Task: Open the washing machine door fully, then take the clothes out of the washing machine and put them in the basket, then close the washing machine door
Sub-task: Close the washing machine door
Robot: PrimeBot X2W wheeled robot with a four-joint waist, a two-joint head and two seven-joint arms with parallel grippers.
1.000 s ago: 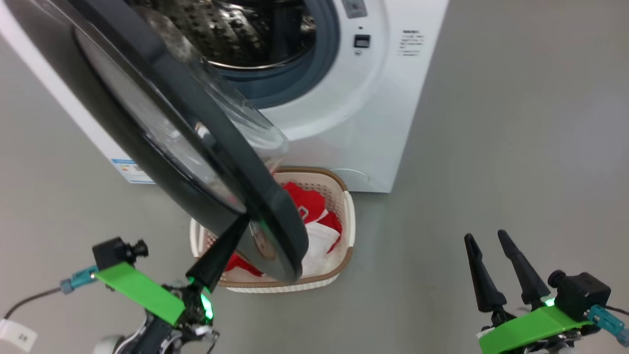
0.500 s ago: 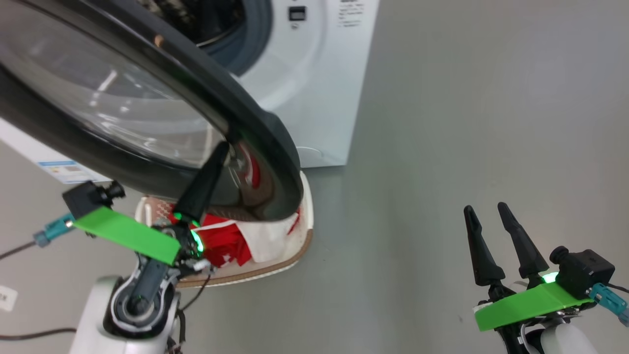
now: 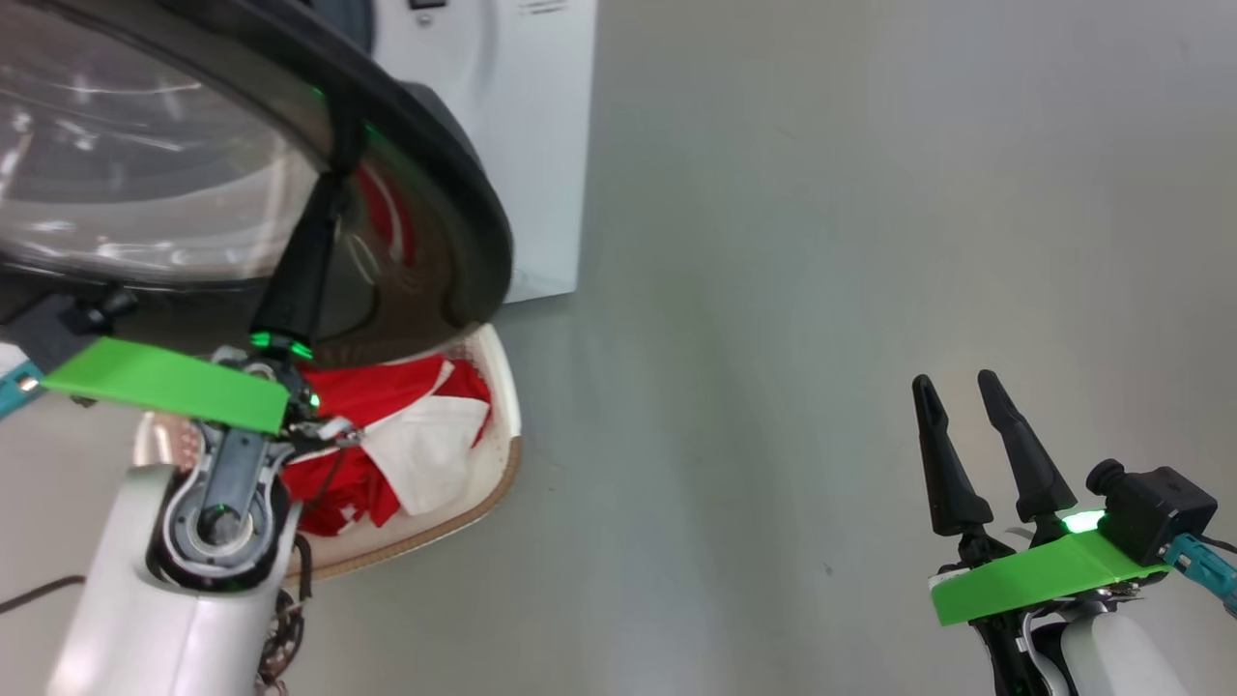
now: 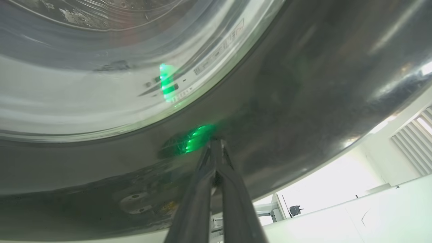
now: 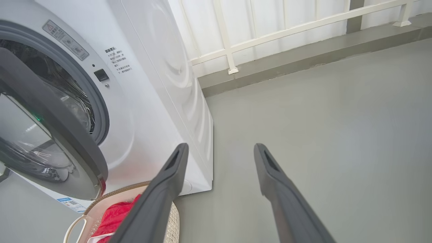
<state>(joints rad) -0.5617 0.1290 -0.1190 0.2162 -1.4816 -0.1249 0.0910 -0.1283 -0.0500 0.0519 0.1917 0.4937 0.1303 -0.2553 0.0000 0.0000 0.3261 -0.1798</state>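
Observation:
The washing machine door (image 3: 454, 193) stands partly open, its black rim and glass bowl (image 4: 101, 67) looming over the basket. My left gripper (image 3: 333, 174) is shut, and its tips (image 4: 216, 145) touch the door's glossy rim with nothing between them. The clothes (image 3: 387, 406), red with white panels, lie inside the cream basket (image 3: 507, 425) on the floor before the washing machine (image 3: 522, 145). My right gripper (image 3: 952, 387) hangs open and empty at the lower right, well away from the machine. In the right wrist view the door (image 5: 50, 118) half covers the steel drum (image 5: 71, 94), with the basket (image 5: 101, 202) below.
Grey floor (image 3: 821, 242) stretches to the right of the machine. A white railing and wall (image 5: 270, 30) run behind a low grey kerb at the back. A dark cable (image 3: 29, 594) trails on the floor by my left arm.
The head view has swung, sliding machine and basket leftward in the picture. My left arm has reached forward with its shut fingers against the rim, and the door has swung toward the machine.

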